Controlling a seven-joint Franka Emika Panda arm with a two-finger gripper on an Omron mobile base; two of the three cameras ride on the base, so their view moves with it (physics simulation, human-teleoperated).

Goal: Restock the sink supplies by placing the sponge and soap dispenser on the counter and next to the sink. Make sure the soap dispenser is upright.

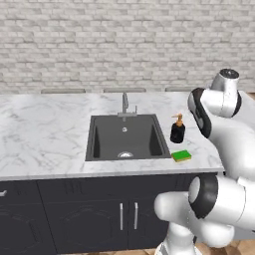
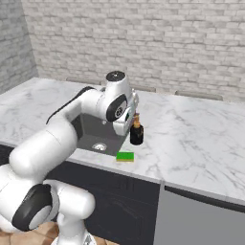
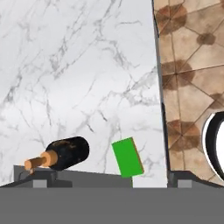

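Sink supplies set out on the white-grey veined marble bench (image 1: pixel 45 134), right of the dark grey recessed sink (image 1: pixel 127 137).

The squat black soap dispenser with orange pump (image 1: pixel 178 129) is seen standing upright just beside the basin's right rim; the flat bright green sponge (image 1: pixel 182 156) lies near it, toward the bench's front edge. The jaws are open.

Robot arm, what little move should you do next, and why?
Probably just lift away and stop. The squat black soap dispenser with the orange pump stands upright on the white-grey marble counter, right of the dark grey sink, and the flat green sponge lies close in front of it. Both seem placed. The gripper is open.
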